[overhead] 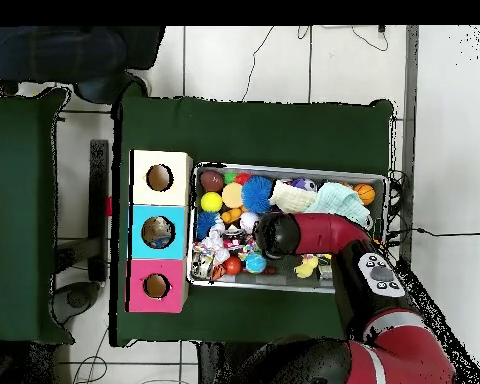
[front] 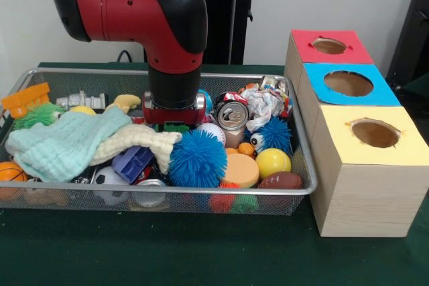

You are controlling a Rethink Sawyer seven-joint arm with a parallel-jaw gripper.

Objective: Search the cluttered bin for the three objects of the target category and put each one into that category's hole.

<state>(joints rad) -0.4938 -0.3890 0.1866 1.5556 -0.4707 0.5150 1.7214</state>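
The wire mesh bin [front: 305,165] holds mixed clutter. My gripper [front: 175,124] is lowered into its middle; its lower end is hidden among the objects behind a large blue spiky ball [front: 196,159]. A green item shows just under the red wrist. To the right lie a soda can [front: 232,117], crumpled wrapper [front: 263,105], small blue spiky ball [front: 273,134], yellow ball [front: 273,162], orange disc [front: 241,170] and brown football [front: 280,181]. In the overhead view the arm's end [overhead: 274,235] sits over the bin's centre [overhead: 289,168].
Three boxes with round holes stand beside the bin: red [front: 330,46], blue [front: 348,84], yellow [front: 375,133]. A mint cloth [front: 67,142] and cream cloth [front: 134,140] cover the bin's left half. A basketball [front: 10,172] and soccer ball [front: 107,177] lie at front left.
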